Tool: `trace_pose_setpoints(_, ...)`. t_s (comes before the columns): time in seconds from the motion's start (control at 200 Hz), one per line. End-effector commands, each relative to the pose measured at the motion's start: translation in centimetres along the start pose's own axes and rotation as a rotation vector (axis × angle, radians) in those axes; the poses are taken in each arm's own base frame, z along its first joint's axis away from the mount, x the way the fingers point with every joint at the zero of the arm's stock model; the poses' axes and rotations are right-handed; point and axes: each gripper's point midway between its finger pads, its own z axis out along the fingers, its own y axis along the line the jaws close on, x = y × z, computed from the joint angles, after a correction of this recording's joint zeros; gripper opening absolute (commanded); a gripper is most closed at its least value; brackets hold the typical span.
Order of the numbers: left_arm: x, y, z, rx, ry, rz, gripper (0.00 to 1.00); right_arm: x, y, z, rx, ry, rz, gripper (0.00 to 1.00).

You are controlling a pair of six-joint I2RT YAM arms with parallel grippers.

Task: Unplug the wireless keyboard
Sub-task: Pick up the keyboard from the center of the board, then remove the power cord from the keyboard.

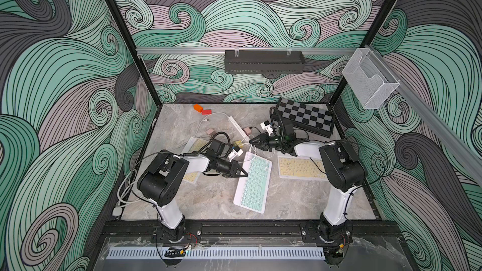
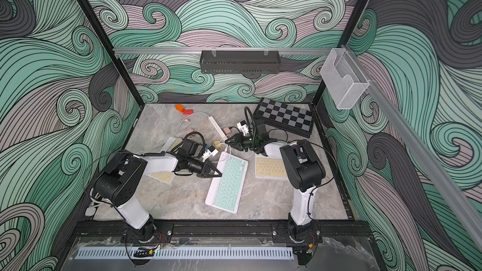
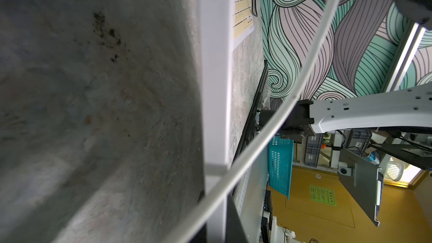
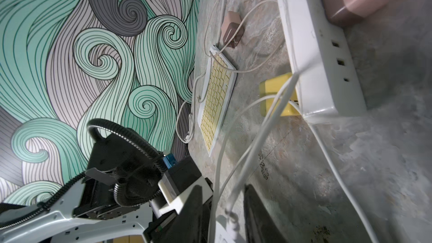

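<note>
The wireless keyboard [image 1: 254, 181] [image 2: 227, 181], white with mint-green keys, lies slanted mid-table. My left gripper [image 1: 244, 174] [image 2: 219, 174] [image 3: 216, 197] is shut on its long left edge [image 3: 214, 66]. A white cable [image 1: 250, 149] [image 3: 280, 122] reaches the keyboard's far end. My right gripper [image 1: 251, 142] [image 2: 226, 140] [image 4: 224, 187] hovers at that end, open, with the blurred cable plug [image 4: 231, 216] between its fingers and not pinched. Whether the plug sits in the port I cannot tell.
A white power strip [image 1: 237, 126] [image 4: 313, 43] lies behind, with a pink charger [image 1: 247, 131] and a yellow charger [image 4: 273, 94] beside it. Yellow keyboards lie under my left arm [image 1: 194, 147] and right arm [image 1: 297, 168]. A chessboard [image 1: 303, 118] sits back right.
</note>
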Motion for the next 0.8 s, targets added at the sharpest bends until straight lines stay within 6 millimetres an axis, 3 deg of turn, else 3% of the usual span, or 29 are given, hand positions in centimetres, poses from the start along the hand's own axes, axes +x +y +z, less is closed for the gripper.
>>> trace_pose_setpoints(0.0, -2.1, -2.9, -1.5, -0.012, -0.059, 0.082, 0.0, -0.7, 2.1, -1.0, -0.035, -0.014, -0.029, 0.49)
trace_pose_setpoints(0.155, -1.8, -6.4, -3.0, 0.023, -0.041, -0.02, 0.0, -2.0, 4.2, -3.9, -0.051, -0.086, -0.048, 0.65)
trace_pose_setpoints(0.325, -1.9, -9.6, -4.2, 0.097, -0.063, -0.078, 0.0, -2.6, 6.6, -6.6, -0.072, -0.135, -0.105, 0.64)
trace_pose_setpoints(0.565, -0.6, -13.9, -6.2, 0.156, -0.053, 0.104, 0.0, -0.4, 9.3, -7.1, -0.147, -0.068, -0.287, 0.59)
trace_pose_setpoints(0.795, 1.3, -16.7, -8.0, 0.144, -0.007, 0.201, 0.0, 1.1, 14.4, -6.8, -0.241, -0.016, -0.438, 0.57)
